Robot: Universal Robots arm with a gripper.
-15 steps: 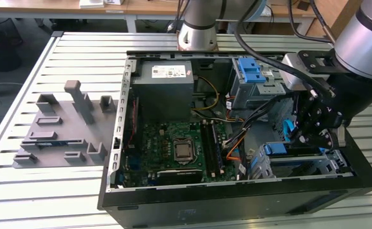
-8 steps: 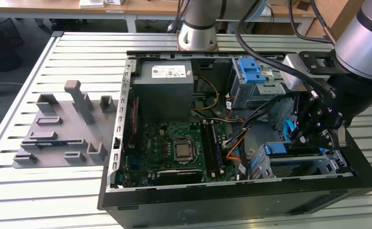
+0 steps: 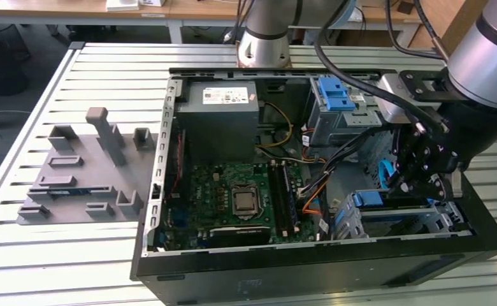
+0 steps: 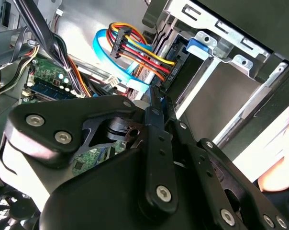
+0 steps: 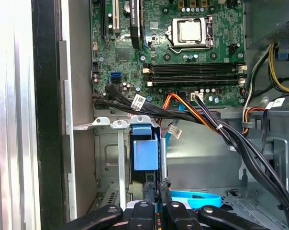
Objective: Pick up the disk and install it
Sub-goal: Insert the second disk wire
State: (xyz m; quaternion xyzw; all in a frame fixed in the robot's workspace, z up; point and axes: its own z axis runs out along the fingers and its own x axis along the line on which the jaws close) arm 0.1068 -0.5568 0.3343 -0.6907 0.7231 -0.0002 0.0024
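Observation:
The disk (image 5: 145, 153) stands on edge in the metal drive cage (image 5: 108, 158) at the case's front corner, its blue rail end facing up. In the exterior view the disk (image 3: 369, 199) shows as a blue strip inside the cage (image 3: 439, 220) at the exterior view's right. My gripper (image 5: 157, 184) hangs straight over it, its black fingers (image 5: 149, 194) nearly together, most likely with something thin between them. Whether the tips touch the disk's end is unclear. The second wrist view has the gripper (image 4: 159, 93) pointing at the disk's dark body by its blue rail (image 4: 200, 46). From outside, the gripper (image 3: 411, 186) sits at the top of the case.
The open computer case (image 3: 316, 261) lies on a slatted table. Inside are the motherboard (image 3: 240, 197), a grey power-supply box (image 3: 223, 108), and a blue latch on a grey cage (image 3: 338, 102). Cable bundles (image 5: 230, 139) run close past the gripper. A grey fixture (image 3: 83, 172) stands beside the case.

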